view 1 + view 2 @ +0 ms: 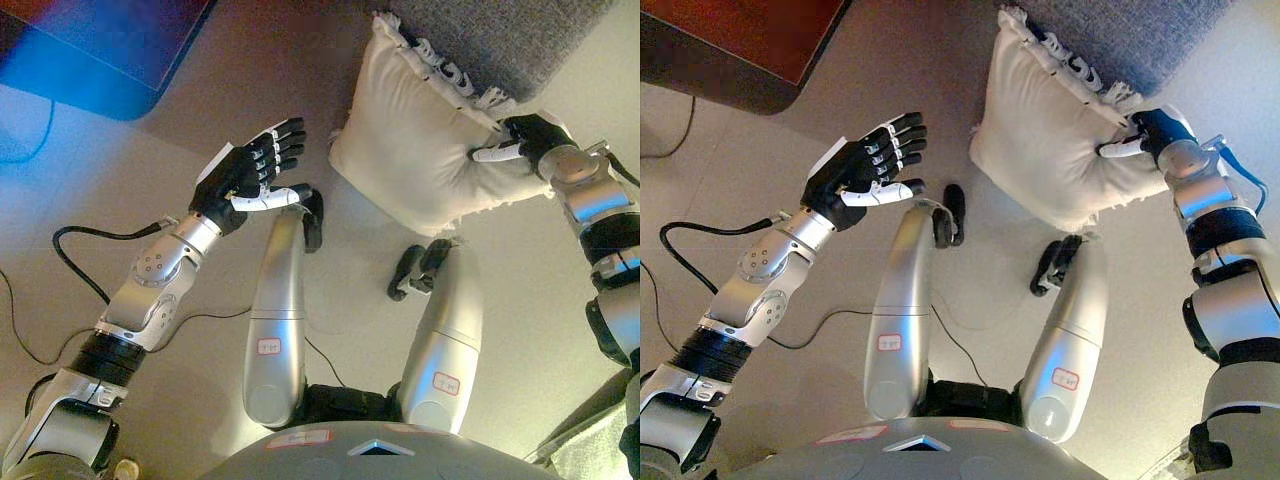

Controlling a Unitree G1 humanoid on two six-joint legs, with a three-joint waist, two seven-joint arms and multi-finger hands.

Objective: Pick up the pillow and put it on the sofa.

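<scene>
The grey sofa (500, 40) fills the upper right corner, and the pillow (420, 130) leans against its front edge, lower corner toward the floor (120, 200), likely propped there for a two-sided lift. It is cream, square and plump, with a fringed trim and soft creases. The right robot hand (525, 140) pinches the pillow's right edge, its thumb lying on the fabric. The left robot hand (250, 175) hovers spread above the floor, well apart from the pillow, apparently ready to close in.
</scene>
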